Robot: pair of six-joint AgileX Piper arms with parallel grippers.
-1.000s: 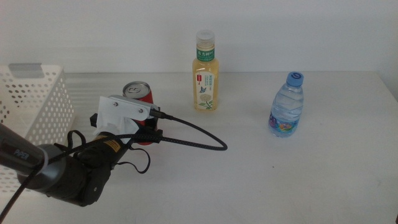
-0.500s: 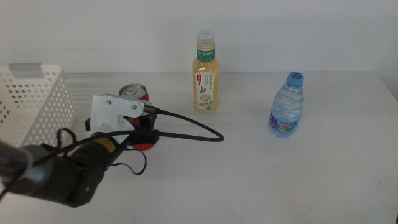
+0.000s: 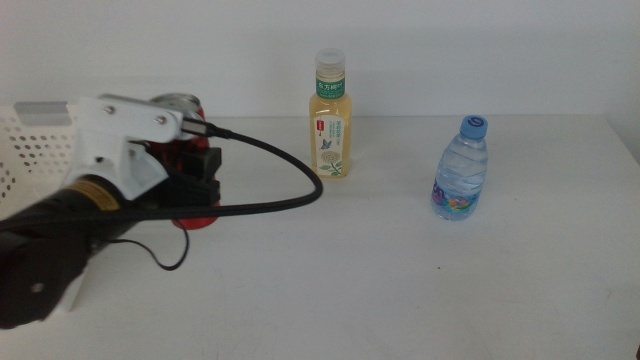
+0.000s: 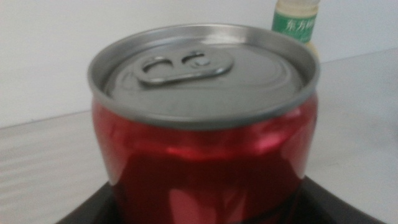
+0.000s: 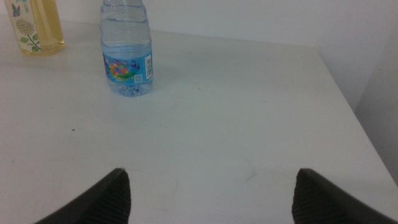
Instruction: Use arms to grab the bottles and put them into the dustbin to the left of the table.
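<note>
White perforated dustbin [image 3: 40, 150] stands at the table's [image 3: 400, 280] left edge; beside it the left gripper [image 3: 195, 180] pinches the red can [image 4: 205, 137], raised off the tabletop. Yellow tea bottle [image 3: 330, 120] and water bottle [image 3: 461, 170] stand upright further right. The right gripper [image 5: 211, 193] waits over the table's right part, jaws spread.

A glossy red metal can [image 4: 205, 155] with a brushed silver lid was seen; the white surface [image 5: 217, 124] appeared matt and smooth.
</note>
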